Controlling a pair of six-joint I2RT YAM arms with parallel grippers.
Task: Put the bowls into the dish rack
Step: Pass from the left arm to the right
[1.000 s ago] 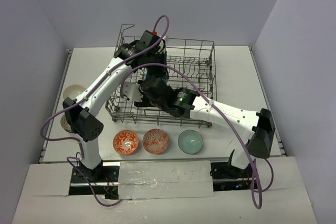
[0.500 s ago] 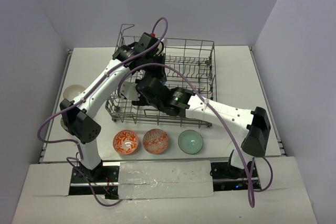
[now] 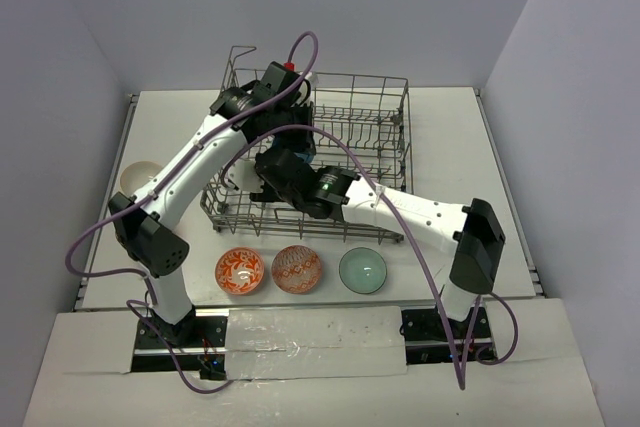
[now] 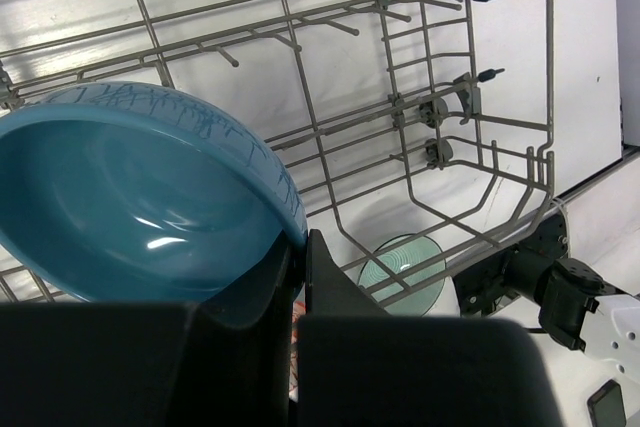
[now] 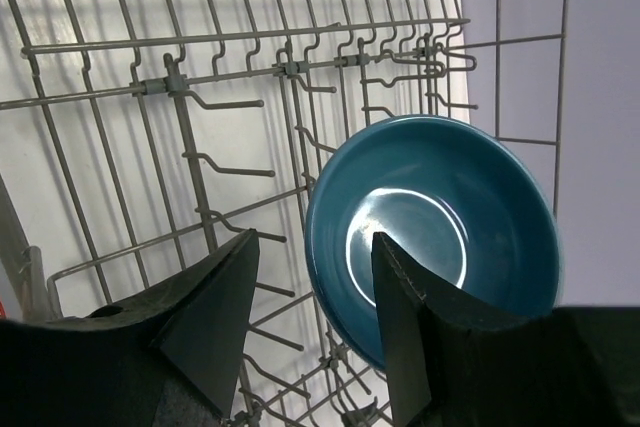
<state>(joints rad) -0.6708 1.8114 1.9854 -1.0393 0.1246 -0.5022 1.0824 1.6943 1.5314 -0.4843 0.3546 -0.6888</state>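
Note:
The grey wire dish rack (image 3: 380, 122) stands at the back middle of the table. My left gripper (image 4: 297, 247) is shut on the rim of a teal-blue bowl (image 4: 140, 197), held tilted over the rack's tines near its middle. My right gripper (image 5: 312, 292) is open inside the rack's left part (image 3: 272, 165). The rim of a teal-blue bowl (image 5: 440, 217) is between its fingers; I cannot tell if it is the same bowl. Two orange-red patterned bowls (image 3: 240, 270) (image 3: 297, 269) and a pale green bowl (image 3: 362, 270) sit on the table before the rack.
A tan bowl (image 3: 138, 175) sits at the table's left edge, partly behind my left arm. The pale green bowl (image 4: 405, 272) shows through the rack wires in the left wrist view. Purple cables loop over both arms. Walls close in on three sides.
My right arm has reached a little further left and deeper into the rack. My left arm has shifted slightly left, with the teal-blue bowl still in its grip.

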